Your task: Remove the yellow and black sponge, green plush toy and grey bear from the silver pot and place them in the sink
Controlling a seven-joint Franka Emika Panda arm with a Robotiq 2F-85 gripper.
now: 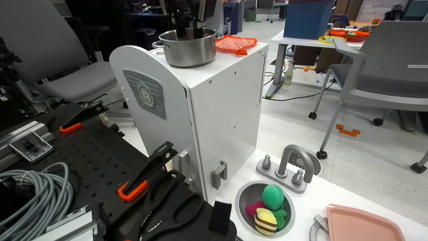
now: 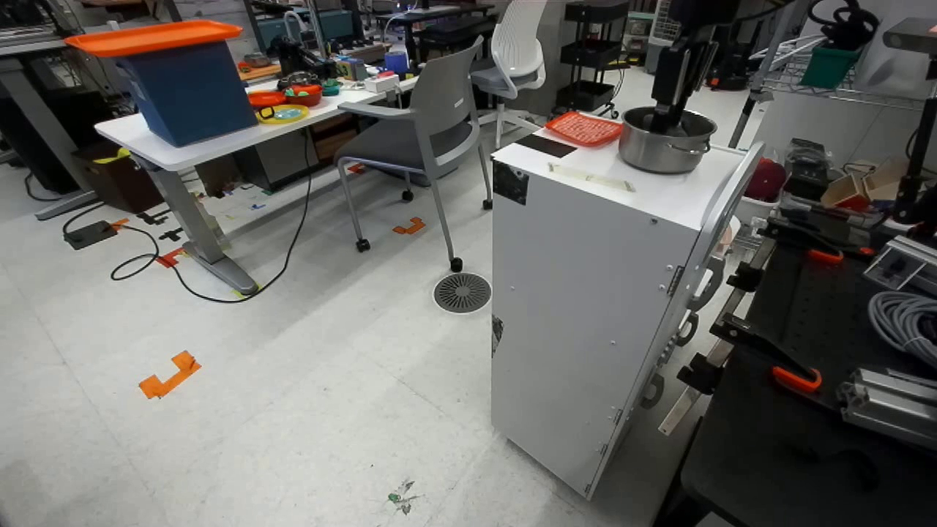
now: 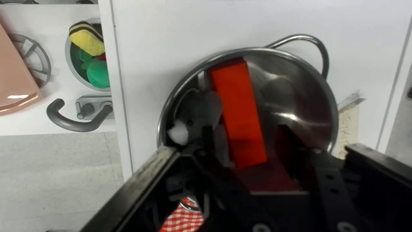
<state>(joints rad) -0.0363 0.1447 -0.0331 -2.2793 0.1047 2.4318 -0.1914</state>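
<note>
Landmark: the silver pot (image 1: 190, 55). Grey bear (image 3: 199, 109) lies inside it, on the side toward the sink (image 1: 248, 195), its pale muzzle near the pot's wall; whether they touch, I can't tell. Orange-red block (image 3: 238, 112) just beside the bear, nearer the pot's middle, bare steel beyond. My gripper (image 3: 246, 129) is down inside the pot's rim, jaws well apart, nothing held that I can make out. In the wrist view a finger overlaps the bear, its partner sits over the bare-steel side, and the block shows between them. Contact with either thing: can't tell.

Sponge (image 1: 265, 221) and green plush toy (image 1: 273, 197) are both in the sink, below the pot and off to its side, along with a pink-magenta thing (image 1: 254, 209). I judge the bear to be the last piece left.

Handling, my guess: bear is plush, light and squashy, nothing to break; its cloth should hold well and forgive a firm squeeze. Block looks stiffer and boxier; closing from here would likely catch that instead. I'd shift toward the sink side of the pot and take the bear across the body or the thick of the head, not by the muzzle, which may slip out. Curved wall leaves the outer finger little room there; a bump could shove the pot. Lift straight up past the rim before swinging over to the sink.
</note>
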